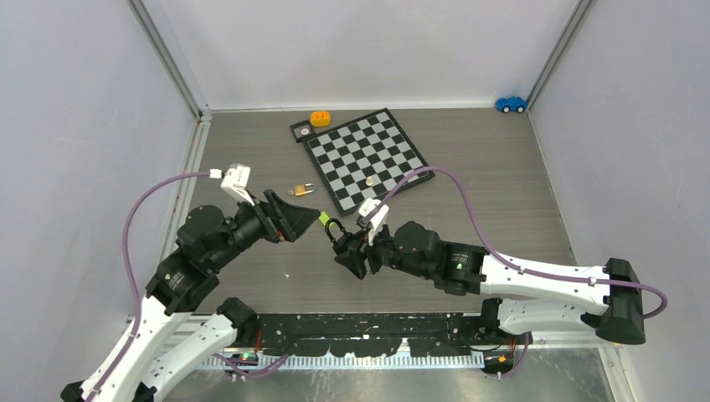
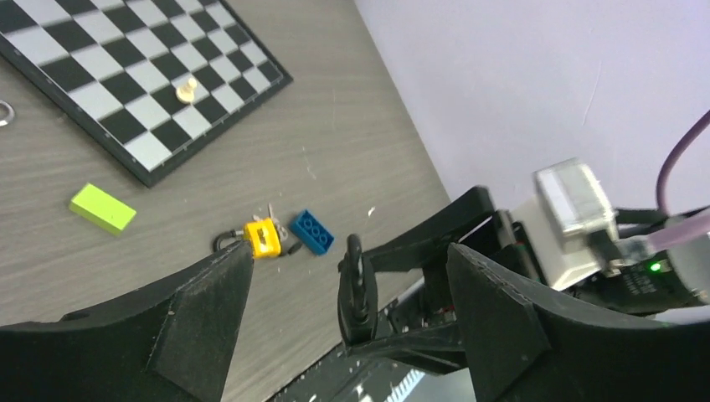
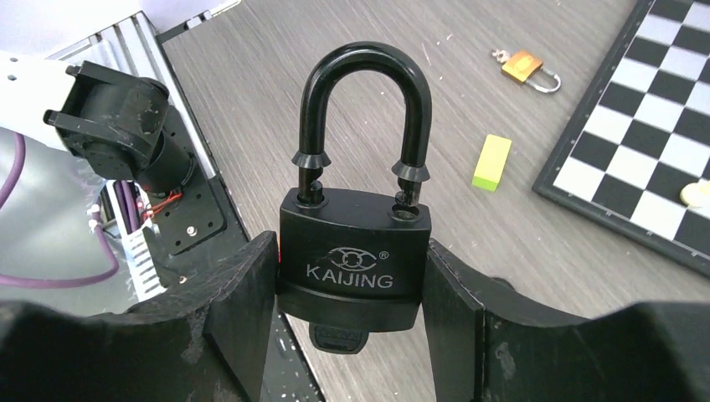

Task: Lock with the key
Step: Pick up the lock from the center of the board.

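The black padlock [image 3: 352, 251] bears the brand KAIJING in pale letters on its body, under a small emblem with ® mark.

A lime block [image 3: 491, 162] lies near the chessboard [image 1: 364, 159].

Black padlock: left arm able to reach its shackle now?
Probably yes. The left gripper is open and points at the black padlock; the right gripper clamps only the body, leaving the shackle free.

Black padlock [image 3: 352, 251] (white lettering), lime-green block [image 3: 491, 162], black-and-white chequered board [image 1: 364, 157], blue car [image 1: 510, 104]
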`<state>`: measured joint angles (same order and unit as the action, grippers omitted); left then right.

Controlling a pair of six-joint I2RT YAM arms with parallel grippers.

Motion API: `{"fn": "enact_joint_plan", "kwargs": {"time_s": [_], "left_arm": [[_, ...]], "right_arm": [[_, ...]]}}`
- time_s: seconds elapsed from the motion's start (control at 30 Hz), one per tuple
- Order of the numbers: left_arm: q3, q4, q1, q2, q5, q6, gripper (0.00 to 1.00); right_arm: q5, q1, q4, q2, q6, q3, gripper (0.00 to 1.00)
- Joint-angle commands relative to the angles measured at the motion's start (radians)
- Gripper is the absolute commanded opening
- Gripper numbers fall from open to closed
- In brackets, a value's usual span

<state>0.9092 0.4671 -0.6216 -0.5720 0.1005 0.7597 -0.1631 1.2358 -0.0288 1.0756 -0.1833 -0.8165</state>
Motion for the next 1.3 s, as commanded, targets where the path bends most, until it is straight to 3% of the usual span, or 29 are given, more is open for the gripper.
{"fn": "enact_joint_plan", "kwargs": {"time_s": [0.0,0.23,0.53,0.7,0.83,0.93,1.13,1.2,1.27], "left_arm": [[-0.021,-0.026,0.003,-0.023,0.109,0.004,0.86],[-0.084,-0.151,0.003,-0.061,0.260,0.045,0.72],[-0.125,-0.190,-0.003,-0.088,0.291,0.048,0.62],[-0.140,-0.215,-0.012,-0.099,0.286,0.054,0.43],[-0.144,-0.234,-0.016,-0.111,0.295,0.055,0.01],[-0.147,-0.239,-0.016,-0.111,0.293,0.054,0.00],[-0.150,-0.234,-0.016,-0.108,0.309,0.028,0.00],[-0.152,-0.236,-0.015,-0.108,0.312,0.021,0.00],[-0.148,-0.236,-0.016,-0.111,0.317,0.011,0.00]], "right_arm": [[-0.047,0.015,0.196,-0.044,0.096,-0.053,0.01],[-0.113,0.025,0.241,-0.018,0.065,-0.072,0.00],[-0.120,0.025,0.299,0.020,0.033,-0.093,0.00],[-0.108,0.027,0.321,0.033,0.017,-0.094,0.00],[-0.094,0.027,0.320,0.041,0.010,-0.096,0.00],[-0.081,0.027,0.315,0.038,0.007,-0.092,0.00],[-0.036,0.027,0.234,-0.005,0.025,-0.086,0.32],[-0.029,0.026,0.196,-0.027,0.026,-0.087,0.57],[-0.019,0.027,0.131,-0.050,0.032,-0.100,0.67]]}}
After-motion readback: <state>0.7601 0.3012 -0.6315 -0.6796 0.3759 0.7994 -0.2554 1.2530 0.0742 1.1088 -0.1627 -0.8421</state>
